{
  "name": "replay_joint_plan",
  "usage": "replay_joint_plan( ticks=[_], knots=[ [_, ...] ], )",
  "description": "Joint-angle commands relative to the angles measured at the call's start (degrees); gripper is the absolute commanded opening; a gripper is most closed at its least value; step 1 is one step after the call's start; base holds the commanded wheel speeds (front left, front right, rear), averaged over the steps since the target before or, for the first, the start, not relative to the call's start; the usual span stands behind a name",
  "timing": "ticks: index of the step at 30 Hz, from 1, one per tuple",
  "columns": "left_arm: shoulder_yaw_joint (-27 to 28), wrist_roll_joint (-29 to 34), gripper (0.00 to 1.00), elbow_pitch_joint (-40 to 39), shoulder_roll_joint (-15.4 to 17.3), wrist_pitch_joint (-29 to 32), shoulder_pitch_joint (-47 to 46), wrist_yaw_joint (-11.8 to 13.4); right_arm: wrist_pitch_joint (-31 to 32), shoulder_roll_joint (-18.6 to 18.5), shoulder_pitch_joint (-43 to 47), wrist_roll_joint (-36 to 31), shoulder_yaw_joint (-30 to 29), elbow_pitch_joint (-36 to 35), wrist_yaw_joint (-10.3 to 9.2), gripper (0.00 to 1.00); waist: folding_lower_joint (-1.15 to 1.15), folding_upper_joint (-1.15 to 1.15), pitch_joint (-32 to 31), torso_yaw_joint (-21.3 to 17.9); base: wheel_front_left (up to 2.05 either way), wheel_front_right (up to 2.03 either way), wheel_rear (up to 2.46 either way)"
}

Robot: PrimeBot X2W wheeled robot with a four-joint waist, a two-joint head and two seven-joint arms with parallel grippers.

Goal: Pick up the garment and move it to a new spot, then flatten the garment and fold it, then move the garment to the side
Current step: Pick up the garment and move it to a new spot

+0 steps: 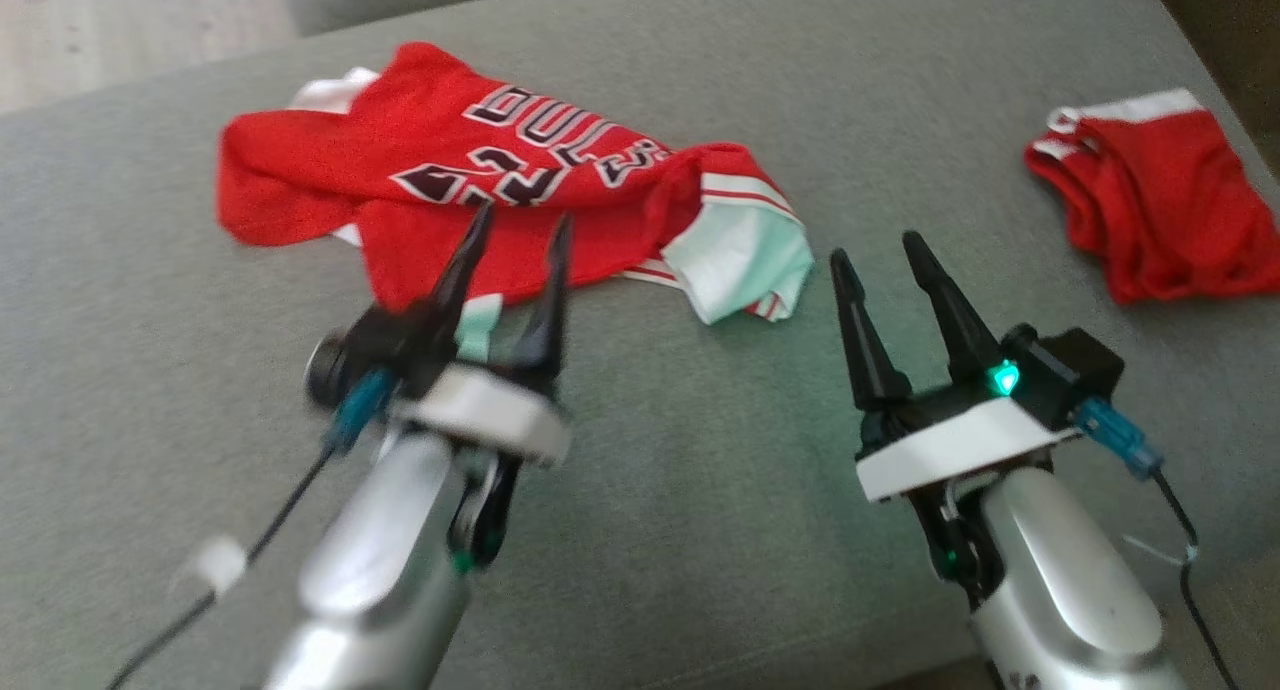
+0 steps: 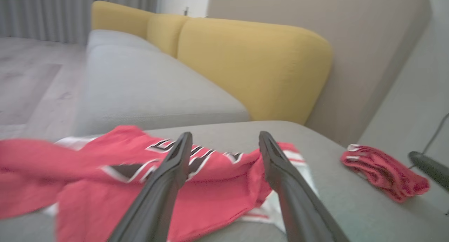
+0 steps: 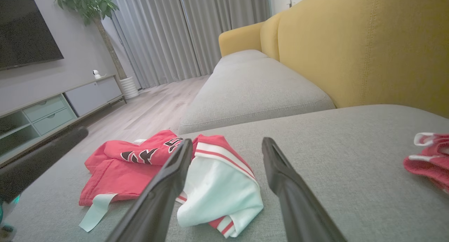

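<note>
Right claw (image 3: pixel 227 141) spread over a sofa cushion (image 3: pixel 333 154)
Crumpled red garment (image 3: pixel 133 168), white lining turned out, lies just beyond its fingers (image 3: pixel 166 189).

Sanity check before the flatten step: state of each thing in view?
red jersey: crumpled on the grey cushion, not flat, white inside turned out at one end.
smaller red garment: bunched, lying apart to the right.
left gripper: open, empty, by the jersey's near edge.
right gripper: open, empty, over bare cushion.
</note>
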Motion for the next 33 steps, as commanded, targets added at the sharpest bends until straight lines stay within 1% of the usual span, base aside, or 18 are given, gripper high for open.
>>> replay_joint_plan(
  ticks=[1,8,9,12,13,16,20,25,33],
  knots=[
    [3.47,1.24,1.00,-2.14,1.29,-0.29,1.44,0.52,-0.21,0.76,0.87,-0.49,0.34,-1.20,0.19,1.00,0.00,0.00,-1.76,2.15,0.00,0.00,0.00],
    [14.16,4.67,1.00,-4.60,1.33,-0.29,13.24,1.14,-0.21,0.76,3.62,-1.66,-2.81,0.35,0.19,1.00,0.00,0.00,-5.76,6.55,0.00,0.00,0.00],
    [16.84,6.28,1.00,-5.76,1.23,-0.29,16.56,1.38,-0.21,0.76,4.49,-2.17,-3.28,0.90,0.19,1.00,0.00,0.00,-6.77,7.35,0.00,0.00,0.00],
    [19.11,8.10,1.00,-7.02,1.10,-0.29,19.81,1.54,-0.21,0.76,5.34,-2.55,-3.92,1.35,0.19,1.00,0.00,0.00,-7.63,8.00,0.00,0.00,0.00],
    [21.60,9.79,1.00,-8.60,0.92,-0.29,22.88,1.81,-0.21,0.76,6.23,-2.89,-4.62,1.94,0.19,1.00,0.00,0.00,-8.49,8.52,0.00,0.00,0.00],
    [24.82,12.43,1.00,-10.94,0.53,-0.29,27.05,2.29,-0.21,0.76,7.71,-3.49,-5.85,2.56,0.19,1.00,0.00,0.00,-9.55,9.45,0.00,0.00,0.00],
    [27.78,15.39,1.00,-13.32,0.01,-0.29,31.35,2.79,-0.21,0.76,9.59,-3.68,-7.89,3.07,0.19,1.00,0.00,0.00,-10.73,10.69,0.00,0.00,0.00],
    [29.61,16.45,1.00,-14.66,-0.32,-0.29,33.47,2.65,-0.21,0.76,10.71,-3.75,-9.09,2.97,0.19,1.00,0.00,0.00,-11.19,11.46,0.00,0.00,0.00],
    [28.44,15.33,1.00,-14.82,-0.44,-0.29,33.41,2.45,-0.21,0.76,10.79,-4.20,-9.27,3.40,0.19,1.00,0.00,0.00,-11.15,12.61,0.00,0.00,0.00]
  ],
)
